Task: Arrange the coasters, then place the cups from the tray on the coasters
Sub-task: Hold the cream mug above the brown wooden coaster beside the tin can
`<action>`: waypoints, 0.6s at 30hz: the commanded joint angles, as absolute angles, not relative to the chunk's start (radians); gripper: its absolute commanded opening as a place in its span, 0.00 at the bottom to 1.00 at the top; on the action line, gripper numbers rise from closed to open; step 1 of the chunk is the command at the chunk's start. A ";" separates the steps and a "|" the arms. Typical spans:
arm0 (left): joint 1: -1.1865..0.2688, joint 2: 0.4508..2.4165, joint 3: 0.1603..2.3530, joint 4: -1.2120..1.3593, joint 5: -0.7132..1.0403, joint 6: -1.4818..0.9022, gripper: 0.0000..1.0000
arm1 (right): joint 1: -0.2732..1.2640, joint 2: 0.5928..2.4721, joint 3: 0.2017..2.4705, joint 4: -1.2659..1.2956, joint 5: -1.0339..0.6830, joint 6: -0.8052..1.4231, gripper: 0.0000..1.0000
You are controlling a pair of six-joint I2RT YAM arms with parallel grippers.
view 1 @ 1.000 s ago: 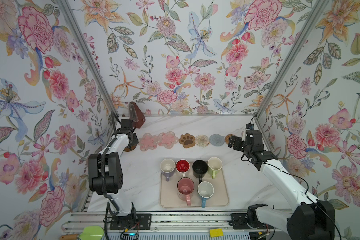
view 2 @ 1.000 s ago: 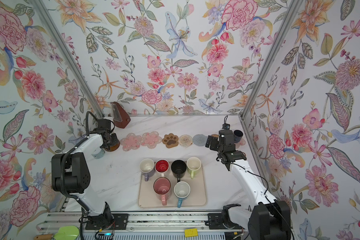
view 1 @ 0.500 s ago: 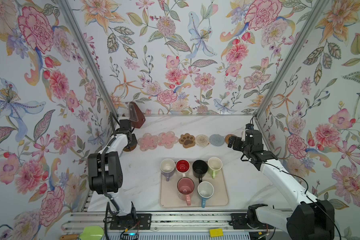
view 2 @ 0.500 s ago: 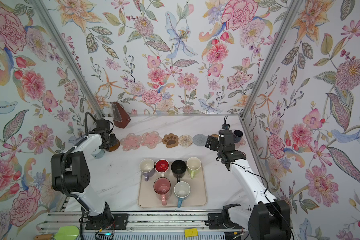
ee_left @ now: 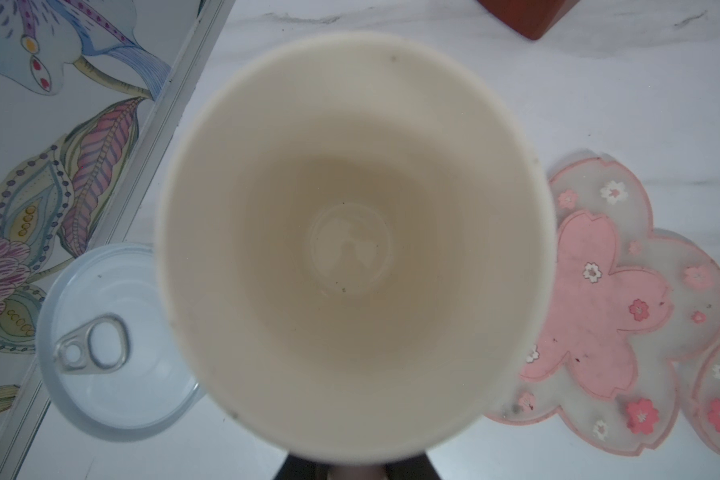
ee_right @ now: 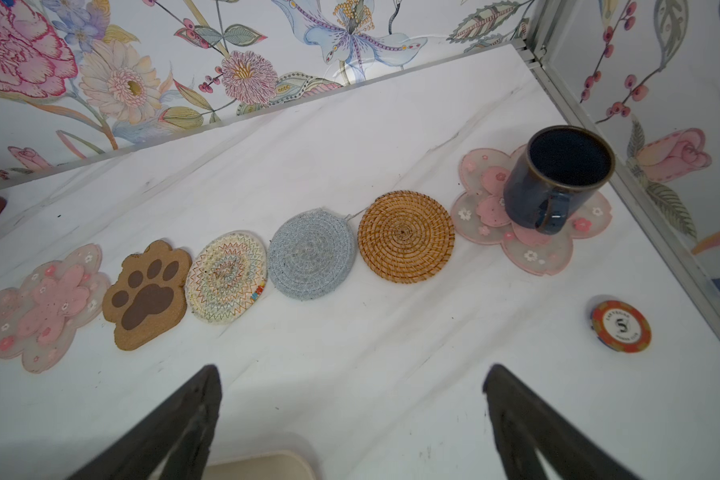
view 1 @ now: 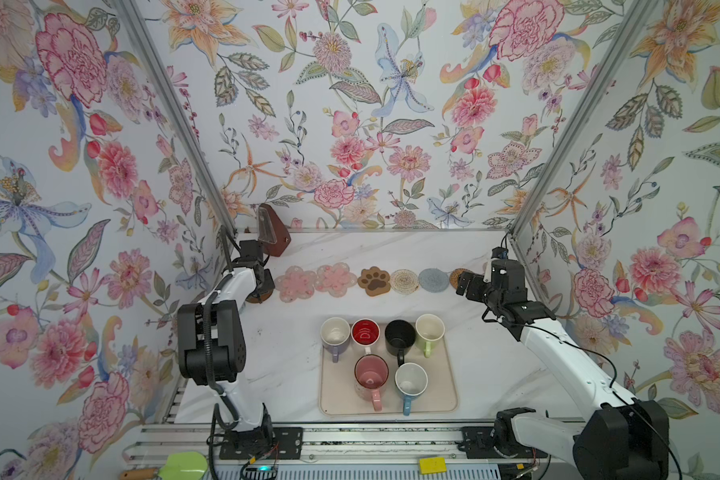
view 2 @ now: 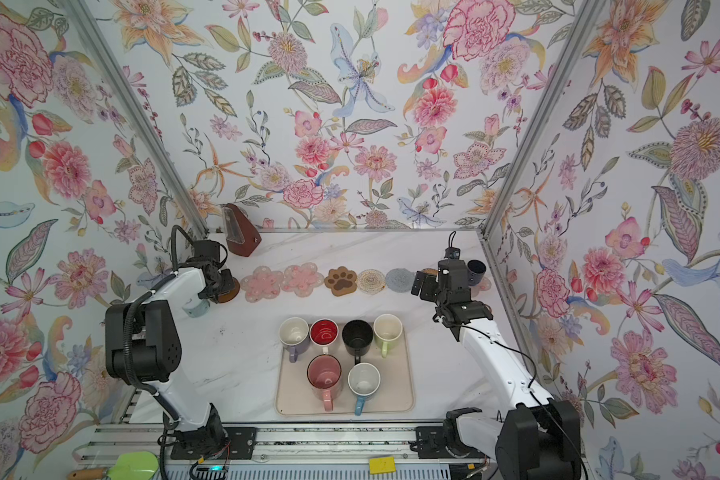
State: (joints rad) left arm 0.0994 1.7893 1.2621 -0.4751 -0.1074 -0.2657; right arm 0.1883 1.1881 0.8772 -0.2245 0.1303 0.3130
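Observation:
At the row's left end my left gripper [view 1: 260, 282] [ee_left: 356, 471] is shut on the handle of the cream-pink cup [ee_left: 350, 232], directly over the brown disc coaster [view 2: 230, 294]. I cannot tell whether they touch. Two pink flower coasters [view 1: 295, 283], the paw print [view 1: 375, 281], cream woven [ee_right: 225, 276], grey [ee_right: 312, 253] and rattan [ee_right: 406, 237] coasters lie in a line. The navy cup [ee_right: 558, 178] stands on the third pink flower coaster [ee_right: 533, 249]. My right gripper [ee_right: 352, 374] [view 1: 470, 284] hangs open and empty nearby. The beige tray [view 1: 445, 399] holds several cups.
A pale-blue lidded can [ee_left: 100, 340] stands beside the held cup, against the left wall. A brown wedge-shaped object [view 1: 273, 237] sits at the back left corner. A red poker chip [ee_right: 621, 326] lies near the right wall. Floral walls close three sides.

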 commanded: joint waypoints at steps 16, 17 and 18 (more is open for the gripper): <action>0.115 1.815 1.298 -0.480 -0.126 -0.265 0.00 | 0.180 1.190 0.907 -0.240 0.129 0.300 0.99; 0.115 1.814 1.300 -0.483 -0.125 -0.268 0.00 | 0.180 1.189 0.908 -0.240 0.129 0.300 0.99; 0.115 1.815 1.300 -0.486 -0.127 -0.271 0.00 | 0.179 1.189 0.908 -0.239 0.130 0.301 0.99</action>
